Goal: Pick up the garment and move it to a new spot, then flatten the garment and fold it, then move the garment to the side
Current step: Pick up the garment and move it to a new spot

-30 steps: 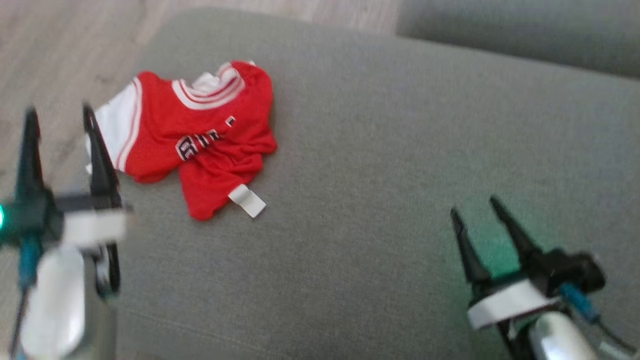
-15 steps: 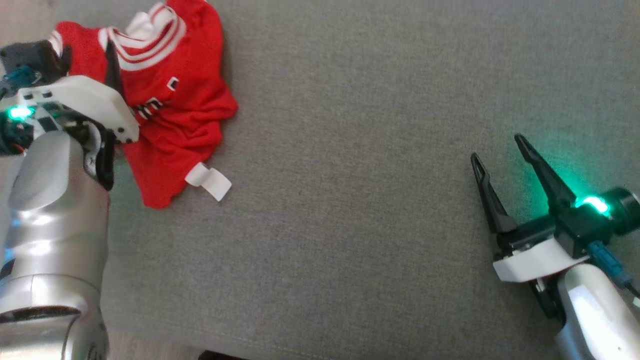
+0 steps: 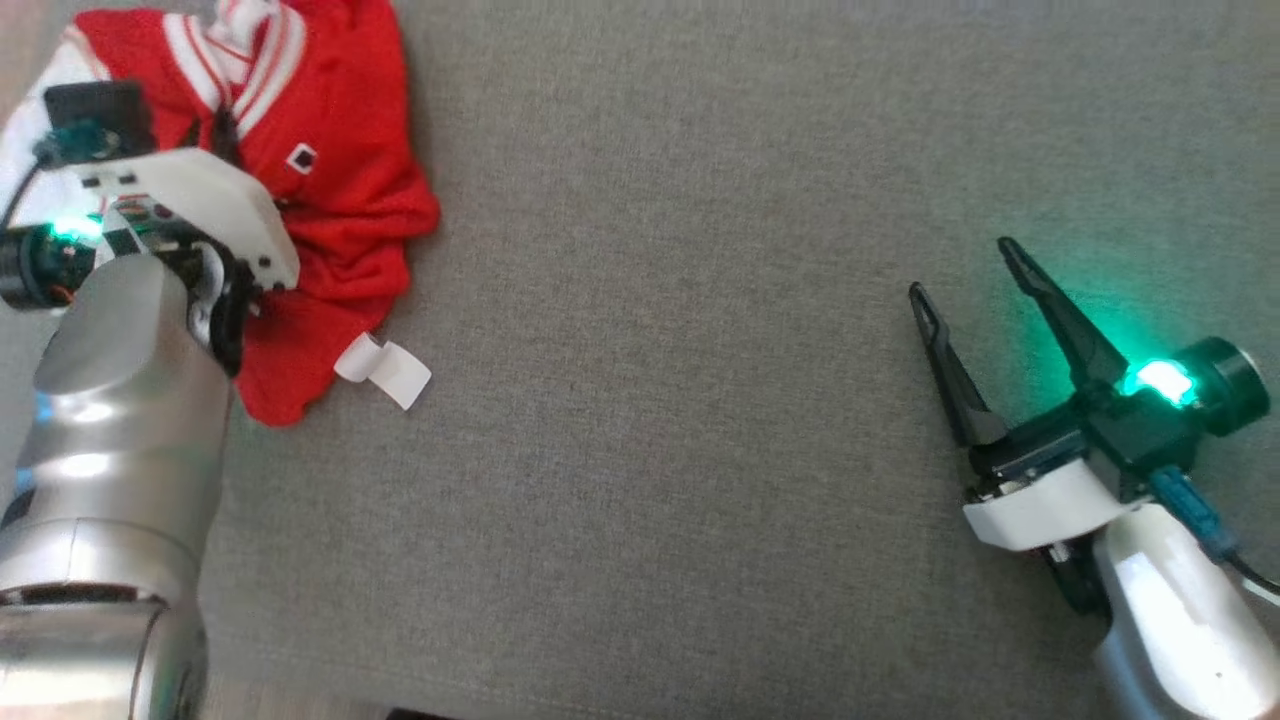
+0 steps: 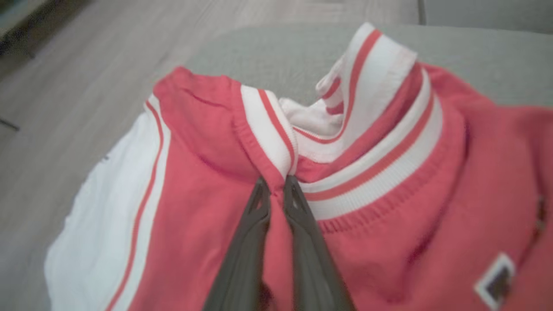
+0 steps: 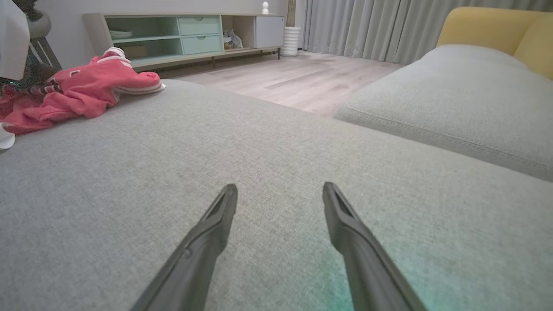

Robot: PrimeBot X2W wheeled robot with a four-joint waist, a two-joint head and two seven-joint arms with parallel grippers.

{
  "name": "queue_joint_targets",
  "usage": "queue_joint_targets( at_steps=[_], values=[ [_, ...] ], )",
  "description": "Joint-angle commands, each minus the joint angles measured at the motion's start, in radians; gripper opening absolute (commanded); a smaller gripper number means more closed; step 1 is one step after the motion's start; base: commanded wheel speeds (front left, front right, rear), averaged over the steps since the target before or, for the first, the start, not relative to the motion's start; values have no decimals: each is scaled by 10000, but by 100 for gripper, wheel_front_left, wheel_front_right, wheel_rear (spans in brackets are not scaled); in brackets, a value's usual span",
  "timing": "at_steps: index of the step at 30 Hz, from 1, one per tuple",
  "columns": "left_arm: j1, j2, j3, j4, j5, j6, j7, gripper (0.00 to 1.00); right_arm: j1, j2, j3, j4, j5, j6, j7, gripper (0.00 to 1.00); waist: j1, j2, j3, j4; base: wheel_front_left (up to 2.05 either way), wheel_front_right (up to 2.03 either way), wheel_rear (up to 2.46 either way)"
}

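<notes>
Head view: the red jersey (image 3: 340, 190) lay crumpled at the grey sofa cushion's (image 3: 700, 450) far left corner. The right tool (image 3: 960, 267) hung over the cushion's right side, jaws spread and empty.

Left wrist view: the left tool (image 4: 276, 183) was clamped on the jersey's white striped trim.

Right wrist view: the jersey sat at the cushion's far left edge.

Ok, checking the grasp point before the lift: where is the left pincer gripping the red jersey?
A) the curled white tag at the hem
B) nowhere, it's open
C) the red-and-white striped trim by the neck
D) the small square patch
C: the left wrist view shows the left pincer shut, pinching a fold of the jersey at the striped trim.
</notes>
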Motion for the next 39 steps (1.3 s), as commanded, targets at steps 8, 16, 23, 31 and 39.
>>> queue_joint_targets(
  at_steps=[8,16,23,31,39],
  values=[
    [-533,1422,-1310,-948,702,-65,-2148,0,541,783,630,346,188,-7,37,100,-2,0,-2149,-760,0,0,0],
    [-1028,959,-2753,-1873,5,-66,-2374,0,1674,1329,395,345,426,-7,37,100,-2,0,-4037,-1864,0,0,0],
    [-808,867,-4038,-3235,-1314,-66,-2087,0,2311,1562,218,188,482,-7,37,100,-2,0,-4853,-3442,0,0,0],
    [-53,529,-4704,-4473,-2778,-66,-1799,0,2508,1682,220,65,533,-7,37,100,-2,0,-4848,-4962,0,0,0],
    [1607,-327,-5443,-4324,-2764,55,-2387,0,2244,1918,430,-1,596,-7,37,100,-2,0,-4061,-5566,0,0,0]
  ],
)
